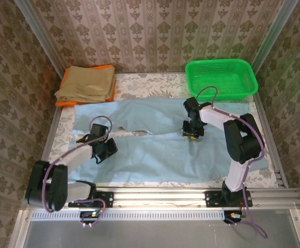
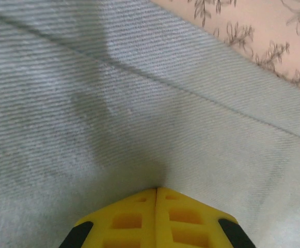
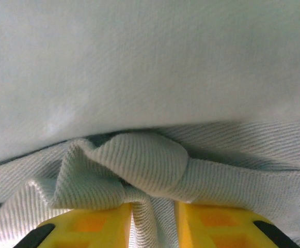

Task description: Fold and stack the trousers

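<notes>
pinching trousers (image 3: 139, 160): right gripper (image 3: 153, 207); left gripper (image 2: 156, 192) closed.

The trousers (image 1: 150, 155) are spread across the middle of the table (image 1: 139, 81), with the legs laid toward the left. Behind them, a folded pair of trousers (image 1: 86, 82) is stacked on a cloth (image 1: 61, 103) at the far left corner, and a basket (image 1: 217, 62) is set at the far right. The left gripper (image 1: 105, 150) is lowered onto their left part and the right gripper (image 1: 191, 134) right of centre, with a fold caught between its fingers (image 3: 93, 227).
</notes>
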{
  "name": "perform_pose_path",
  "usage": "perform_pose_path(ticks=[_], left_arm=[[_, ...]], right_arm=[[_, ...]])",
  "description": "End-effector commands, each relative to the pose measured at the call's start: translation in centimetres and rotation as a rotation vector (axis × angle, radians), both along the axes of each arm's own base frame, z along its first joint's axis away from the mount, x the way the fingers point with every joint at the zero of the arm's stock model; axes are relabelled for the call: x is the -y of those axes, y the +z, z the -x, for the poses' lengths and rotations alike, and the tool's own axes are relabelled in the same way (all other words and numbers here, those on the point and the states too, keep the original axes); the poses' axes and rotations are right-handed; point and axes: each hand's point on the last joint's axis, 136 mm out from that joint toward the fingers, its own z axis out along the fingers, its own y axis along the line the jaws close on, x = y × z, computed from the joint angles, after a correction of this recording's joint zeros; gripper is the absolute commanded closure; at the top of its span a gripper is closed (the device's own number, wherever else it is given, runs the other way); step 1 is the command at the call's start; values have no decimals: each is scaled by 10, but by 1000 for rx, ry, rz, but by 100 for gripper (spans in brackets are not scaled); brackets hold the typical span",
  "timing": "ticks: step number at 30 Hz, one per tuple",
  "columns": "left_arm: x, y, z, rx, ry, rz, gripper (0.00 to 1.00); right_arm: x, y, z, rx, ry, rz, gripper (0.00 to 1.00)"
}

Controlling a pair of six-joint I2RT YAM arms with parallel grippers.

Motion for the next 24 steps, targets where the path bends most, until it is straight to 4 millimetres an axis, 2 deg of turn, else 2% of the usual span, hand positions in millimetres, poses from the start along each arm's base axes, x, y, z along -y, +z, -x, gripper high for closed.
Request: perform_pose_path(ticks=[1,5,8,11,13,16,19,21,23,24], left_arm=[[-4,-14,-17,-5,19,10,99],[-2,-24,-37,-27,4,-3,100],[3,-23,-55,-12,-8,1,100],[4,-14,-68,-2,-32,2,100],[3,0,-72,23,-58,-3,100],[5,42,-67,101,-91,1,100],[-9,101,-49,223,-71,-39,100],[-30,138,-32,291,-28,-108,100],[-53,162,-15,313,29,-148,100],[-68,166,-4,288,86,-164,90]], right_arm=[[19,-3,-22,30,-27,35,69],[34,-8,-32,25,-69,32,68],[39,-11,-41,21,-92,16,69],[40,-4,-50,32,-88,19,68],[37,7,-54,46,-81,1,67],[26,36,-57,101,-69,-50,67],[15,69,-51,174,-36,-61,65],[6,86,-45,214,-16,-73,64],[-5,97,-36,244,11,-89,64],[-11,100,-30,254,23,-100,63]])
